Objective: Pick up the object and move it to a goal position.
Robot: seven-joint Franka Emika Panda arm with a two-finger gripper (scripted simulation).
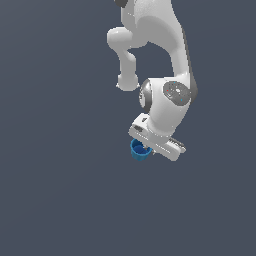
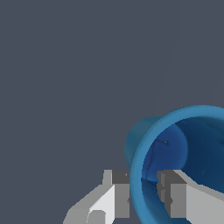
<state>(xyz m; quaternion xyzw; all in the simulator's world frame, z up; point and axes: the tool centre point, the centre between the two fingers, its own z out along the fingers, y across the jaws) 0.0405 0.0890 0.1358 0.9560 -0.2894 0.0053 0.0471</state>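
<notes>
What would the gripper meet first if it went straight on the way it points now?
The cup's own wall: the gripper has one finger outside the rim and the other inside the hollow. Past the cup only plain grey ground shows; how far it lies is unclear.

I find a simulated test scene, not a real room: flat, featureless grey-blue ground (image 1: 60, 200), uniformly rendered white arm (image 1: 165, 105), no furnishings.
</notes>
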